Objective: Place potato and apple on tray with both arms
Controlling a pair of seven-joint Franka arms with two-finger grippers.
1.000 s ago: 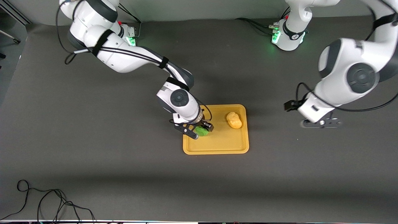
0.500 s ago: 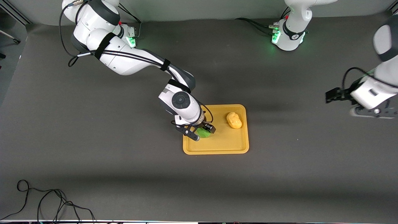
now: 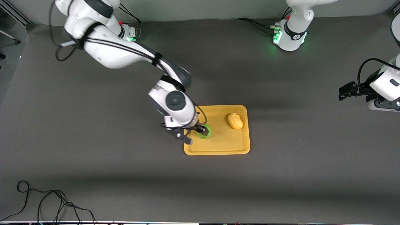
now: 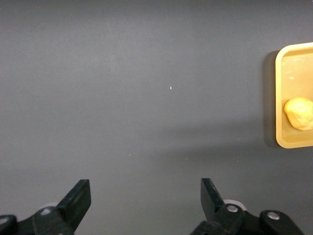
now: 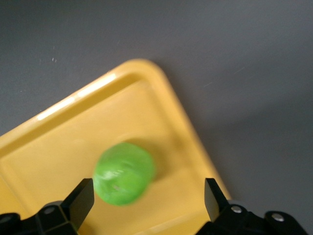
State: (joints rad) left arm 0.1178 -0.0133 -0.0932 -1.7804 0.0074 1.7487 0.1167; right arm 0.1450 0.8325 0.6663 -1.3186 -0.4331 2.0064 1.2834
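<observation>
The orange-yellow tray (image 3: 225, 142) lies mid-table. The yellow-orange potato (image 3: 235, 120) rests on it toward the left arm's end. The green apple (image 3: 204, 131) rests on the tray toward the right arm's end. My right gripper (image 3: 196, 134) is open just over the apple and the tray's rim, holding nothing. In the right wrist view the apple (image 5: 123, 173) lies on the tray (image 5: 146, 107) free of the open right gripper (image 5: 149, 196). My left gripper (image 3: 385, 105) is open and empty over bare table at the left arm's end; its wrist view shows the open gripper (image 4: 145, 196), the tray's corner (image 4: 293, 63) and the potato (image 4: 299, 113).
The dark table top (image 3: 281, 175) surrounds the tray. A black cable (image 3: 47, 203) lies at the edge nearest the front camera, at the right arm's end. The arm bases (image 3: 289, 34) stand at the farthest edge.
My right gripper has let go of the apple, lifted and shifted toward the right arm's end. My left arm has drawn back to its end of the table.
</observation>
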